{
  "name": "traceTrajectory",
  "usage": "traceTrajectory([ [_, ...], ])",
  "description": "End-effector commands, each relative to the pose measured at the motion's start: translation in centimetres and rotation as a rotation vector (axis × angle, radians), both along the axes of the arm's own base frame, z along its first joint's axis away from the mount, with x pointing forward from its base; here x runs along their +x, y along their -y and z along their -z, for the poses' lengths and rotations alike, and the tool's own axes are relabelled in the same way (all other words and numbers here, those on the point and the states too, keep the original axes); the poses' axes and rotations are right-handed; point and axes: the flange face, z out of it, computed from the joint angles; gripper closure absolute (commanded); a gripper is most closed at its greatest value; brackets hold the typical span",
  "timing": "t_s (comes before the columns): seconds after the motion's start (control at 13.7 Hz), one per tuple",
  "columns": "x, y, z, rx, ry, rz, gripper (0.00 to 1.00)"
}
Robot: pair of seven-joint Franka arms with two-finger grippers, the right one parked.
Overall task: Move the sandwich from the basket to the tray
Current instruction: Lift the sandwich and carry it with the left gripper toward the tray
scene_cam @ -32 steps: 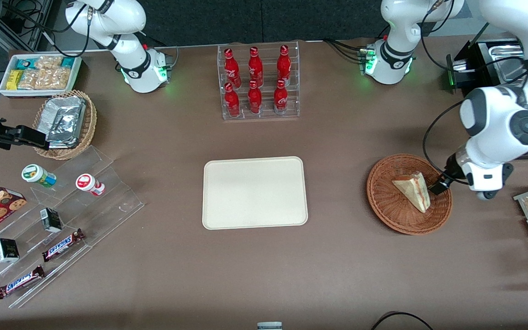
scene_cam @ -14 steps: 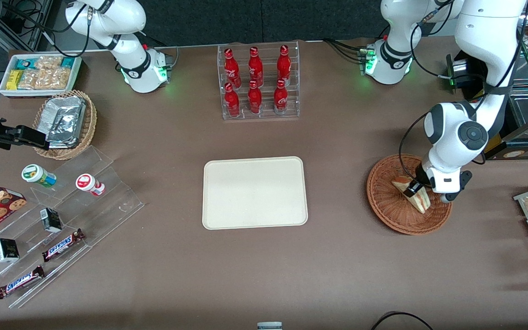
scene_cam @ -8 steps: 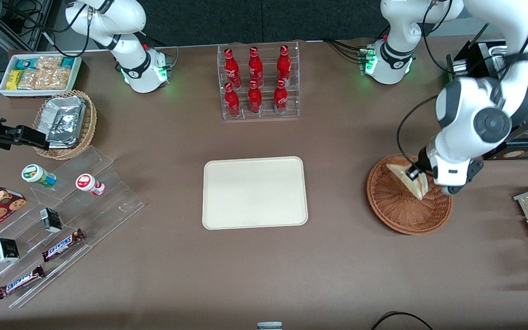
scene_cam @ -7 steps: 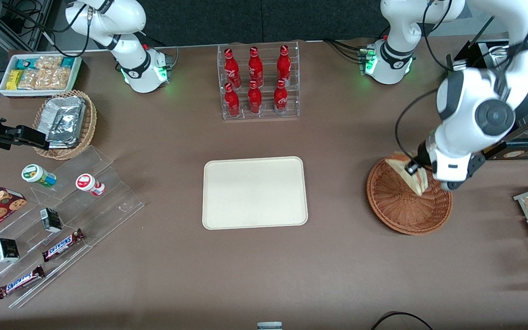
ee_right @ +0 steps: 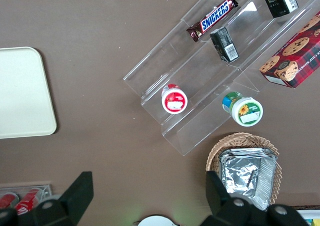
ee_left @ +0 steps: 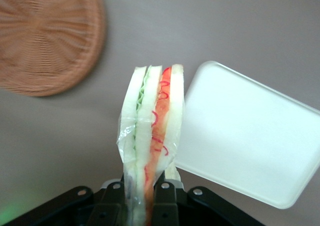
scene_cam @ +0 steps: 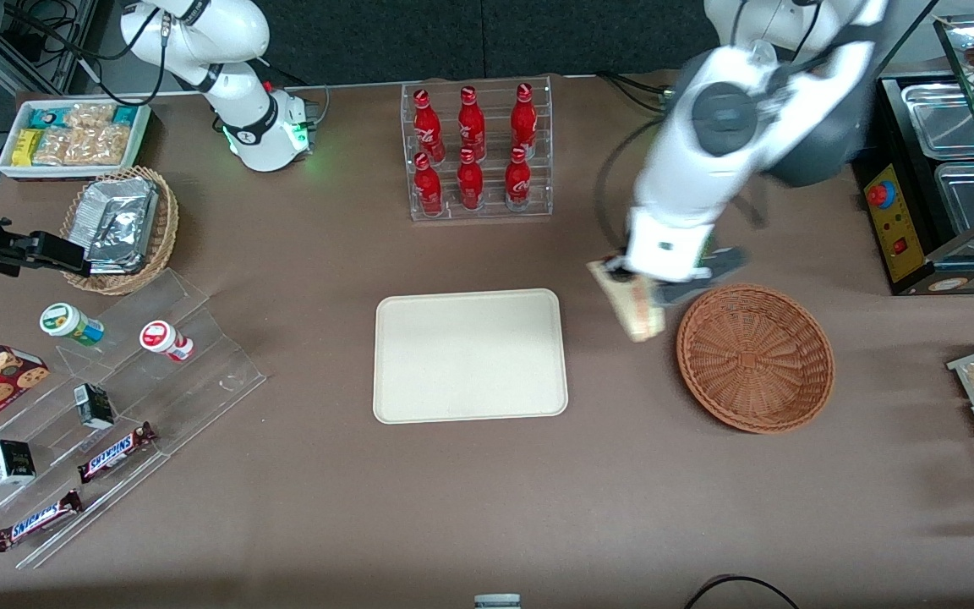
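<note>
Brown matte bench [scene_cam: 301, 507] carries everything, and the sandwich [scene_cam: 632, 298] hangs above it in the gap between basket and tray, lifted clear of both. In the wrist view the sandwich [ee_left: 150, 136] stands on its narrow end, white bread outside, green, orange and red filling showing along the cut edge, with a thin clear wrap puckering around it. The hand [ee_left: 146, 198] is clamped on the sandwich's lower end, one finger against each bread face.

It looks light and soft: the bread will squash under a hard squeeze, and the wrap is probably slippery, so a hold across the flat faces near the thick end seems safest, with only gentle pressure.

The basket [scene_cam: 755, 357] sits empty, toward the working arm's end of the bench. The tray [scene_cam: 470, 355] lies bare at the bench's middle, just beside the carried sandwich, and the release is not yet made.
</note>
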Motion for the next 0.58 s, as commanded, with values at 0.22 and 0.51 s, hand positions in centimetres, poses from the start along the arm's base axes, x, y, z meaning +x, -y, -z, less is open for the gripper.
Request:
traceTrajectory([
  [0.22, -0.2, 11.8, 10.7, 0.060, 0.021, 0.172, 1.00],
  [0.51, 1.0, 16.3, 15.9, 0.041, 0.049, 0.231, 1.00],
])
